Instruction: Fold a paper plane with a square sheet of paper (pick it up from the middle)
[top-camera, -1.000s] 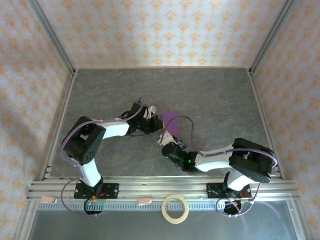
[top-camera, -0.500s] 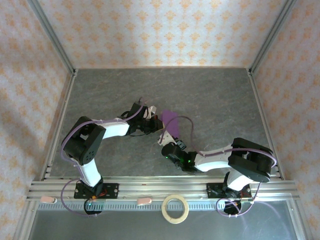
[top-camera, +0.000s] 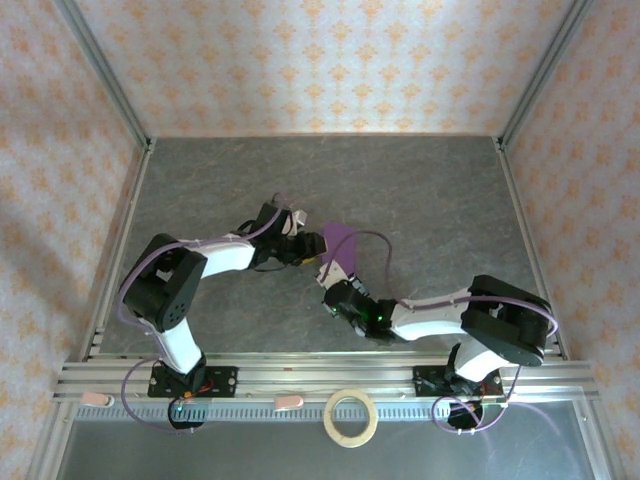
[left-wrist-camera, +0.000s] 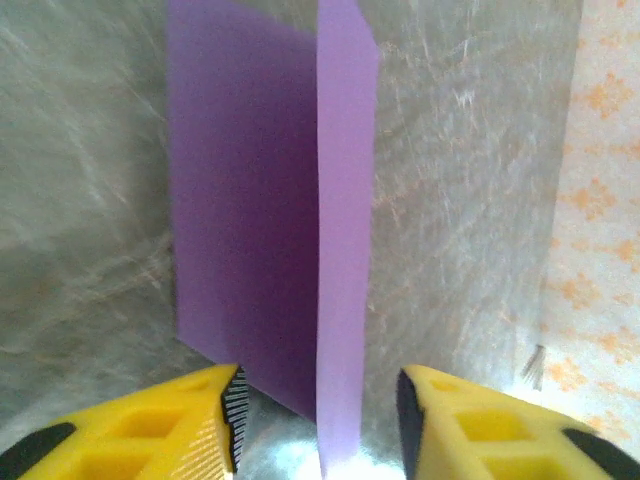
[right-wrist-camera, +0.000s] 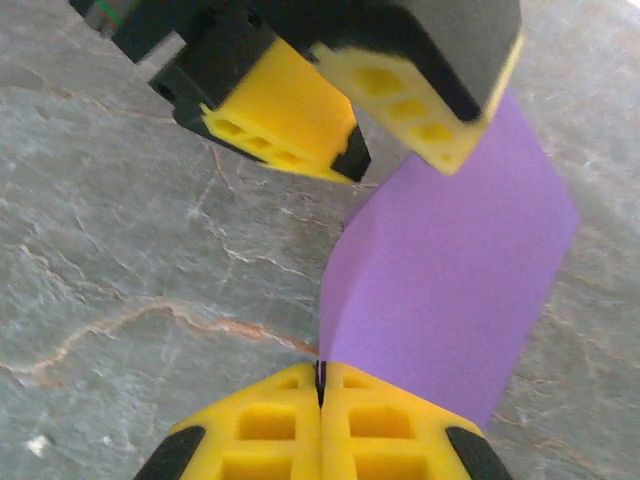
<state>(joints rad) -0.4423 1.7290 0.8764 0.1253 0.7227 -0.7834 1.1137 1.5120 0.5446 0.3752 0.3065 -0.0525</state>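
Observation:
The square sheet of paper (top-camera: 340, 243) is purple, bent along a crease and held up off the grey table near its middle. My right gripper (right-wrist-camera: 320, 385) is shut on the sheet's (right-wrist-camera: 450, 280) near edge, where the crease ends. My left gripper (left-wrist-camera: 320, 410) is open, and the sheet's (left-wrist-camera: 250, 200) upright crease edge stands in the gap between its yellow fingers (left-wrist-camera: 215, 415) without touching either pad. In the right wrist view the left gripper's fingers (right-wrist-camera: 290, 115) straddle the sheet's far end. From above, the left gripper (top-camera: 316, 243) and the right gripper (top-camera: 329, 276) meet at the paper.
A tan tape ring (top-camera: 352, 417) lies on the near ledge in front of the arm bases. The grey table (top-camera: 420, 190) is bounded by aluminium rails and patterned walls. Purple cables loop from both arms over the table.
My left gripper has opened and let go of the paper. My right gripper has closed fully on the sheet's near edge. Both arms have barely shifted.

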